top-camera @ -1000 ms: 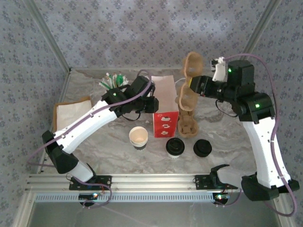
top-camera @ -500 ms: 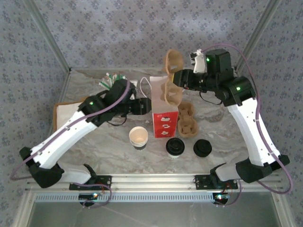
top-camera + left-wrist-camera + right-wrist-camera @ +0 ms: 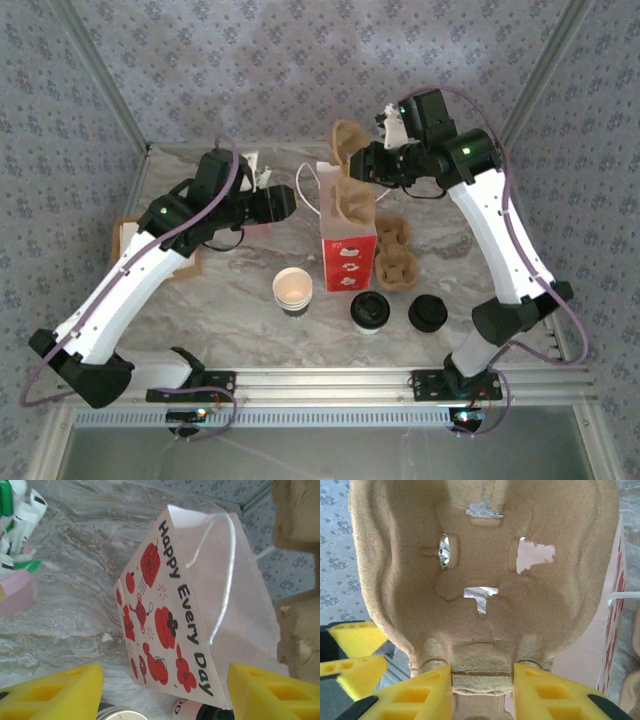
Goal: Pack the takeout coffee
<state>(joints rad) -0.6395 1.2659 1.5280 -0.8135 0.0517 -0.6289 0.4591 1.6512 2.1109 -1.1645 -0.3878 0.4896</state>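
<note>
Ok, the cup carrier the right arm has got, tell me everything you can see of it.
The cup carrier is brown moulded pulp, rough and fibrous, with rounded cup pockets and ragged holes through its middle. The right gripper is shut on the narrow neck between the two pockets. It hangs on end, roughly upright, lower pocket over the open mouth of the white printed bag. Whether it touches the bag I cannot tell.

Rough pulp tray [image 3: 485, 555] — smooth paper bag [image 3: 165, 625]
</note>
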